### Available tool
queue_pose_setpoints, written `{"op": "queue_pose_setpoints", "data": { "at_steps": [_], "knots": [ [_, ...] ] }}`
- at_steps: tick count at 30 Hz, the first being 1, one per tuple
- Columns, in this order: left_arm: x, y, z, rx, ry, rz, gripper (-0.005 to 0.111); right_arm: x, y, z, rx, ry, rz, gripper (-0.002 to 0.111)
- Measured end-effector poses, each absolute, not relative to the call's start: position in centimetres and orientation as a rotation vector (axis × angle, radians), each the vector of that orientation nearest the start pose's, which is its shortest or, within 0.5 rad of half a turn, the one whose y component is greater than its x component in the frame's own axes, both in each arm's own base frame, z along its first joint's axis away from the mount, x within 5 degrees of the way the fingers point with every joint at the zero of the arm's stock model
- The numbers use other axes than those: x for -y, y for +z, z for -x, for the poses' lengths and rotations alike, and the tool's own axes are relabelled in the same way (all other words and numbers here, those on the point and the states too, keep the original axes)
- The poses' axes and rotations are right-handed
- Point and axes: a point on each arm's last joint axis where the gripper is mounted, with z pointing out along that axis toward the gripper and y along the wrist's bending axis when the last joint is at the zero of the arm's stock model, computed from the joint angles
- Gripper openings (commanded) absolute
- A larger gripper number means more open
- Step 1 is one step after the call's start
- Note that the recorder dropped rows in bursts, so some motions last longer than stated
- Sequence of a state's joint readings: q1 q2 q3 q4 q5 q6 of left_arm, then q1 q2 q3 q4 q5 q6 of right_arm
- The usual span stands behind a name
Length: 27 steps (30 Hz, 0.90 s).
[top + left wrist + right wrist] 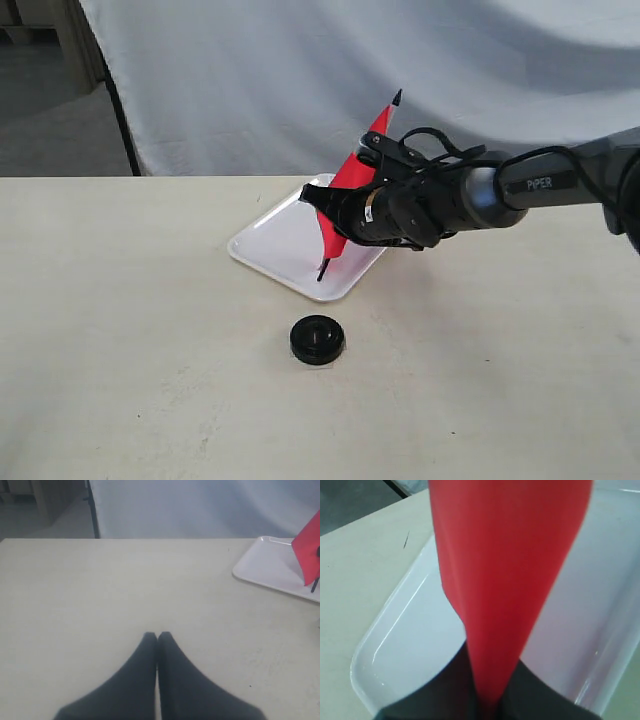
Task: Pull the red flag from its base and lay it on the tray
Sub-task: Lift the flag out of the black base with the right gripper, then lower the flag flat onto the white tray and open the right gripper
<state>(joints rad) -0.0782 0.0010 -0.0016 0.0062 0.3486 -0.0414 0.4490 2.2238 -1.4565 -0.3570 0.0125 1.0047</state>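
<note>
Colours: bright-red plain cloth flag [352,172], thin black stick [323,266]; white rectangular plastic tray [275,240]; black round puck-like base [317,340]; cream worktop [120,330].

The right claw [326,206] hides the middle of the red flag [354,168].

Exterior: raised, looking down at tray [272,240]. Right wrist: close above it (tray shows in all three). Left wrist: raised, well apart.
</note>
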Motion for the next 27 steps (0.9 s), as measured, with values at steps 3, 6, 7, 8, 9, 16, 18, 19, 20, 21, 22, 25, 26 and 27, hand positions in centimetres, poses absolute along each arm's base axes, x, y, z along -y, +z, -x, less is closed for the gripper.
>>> {"op": "queue_pose_setpoints", "data": {
  "at_steps": [3,6,7,8,9,16,18,19,20,21,22,25,26,27],
  "knots": [
    [0.4,18.2,-5.3,-1.832,-0.078,-0.038,0.0,-21.1,11.8,-43.5,-2.301,0.616,-0.275,-0.001],
    [0.4,18.2,-5.3,-1.832,-0.078,-0.038,0.0,-21.2,11.7,-43.6,-2.285,0.657,-0.317,0.002],
    [0.4,18.2,-5.3,-1.832,-0.078,-0.038,0.0,-21.2,11.7,-43.6,-2.282,0.666,-0.328,0.005],
    [0.4,18.2,-5.3,-1.832,-0.078,-0.038,0.0,-21.3,11.7,-43.6,-2.278,0.675,-0.338,0.009],
    [0.4,18.2,-5.3,-1.832,-0.078,-0.038,0.0,-21.3,11.8,-43.6,-2.275,0.684,-0.35,0.015],
    [0.4,18.2,-5.3,-1.832,-0.078,-0.038,0.0,-21.4,11.8,-43.6,-2.275,0.698,-0.381,0.072],
    [0.4,18.2,-5.3,-1.832,-0.078,-0.038,0.0,-21.3,11.6,-43.5,-2.295,0.672,-0.377,0.084],
    [0.4,18.2,-5.3,-1.832,-0.078,-0.038,0.0,-21.2,11.7,-43.4,-2.306,0.649,-0.36,0.088],
    [0.4,18.2,-5.3,-1.832,-0.078,-0.038,0.0,-21.2,11.9,-43.3,-2.319,0.621,-0.339,0.09],
    [0.4,18.2,-5.3,-1.832,-0.078,-0.038,0.0,-21.0,12.2,-43.1,-2.342,0.577,-0.312,0.09],
    [0.4,18.2,-5.3,-1.832,-0.078,-0.038,0.0,-20.8,12.7,-43.0,-2.354,0.537,-0.279,0.09],
    [0.4,18.2,-5.3,-1.832,-0.078,-0.038,0.0,-20.3,15.0,-42.5,-2.373,0.432,-0.176,0.09],
    [0.4,18.2,-5.3,-1.832,-0.078,-0.038,0.0,-20.1,15.7,-42.3,-2.381,0.395,-0.138,0.09],
    [0.4,18.2,-5.3,-1.832,-0.078,-0.038,0.0,-19.9,16.6,-42.1,-2.384,0.359,-0.096,0.09]
  ]
}}
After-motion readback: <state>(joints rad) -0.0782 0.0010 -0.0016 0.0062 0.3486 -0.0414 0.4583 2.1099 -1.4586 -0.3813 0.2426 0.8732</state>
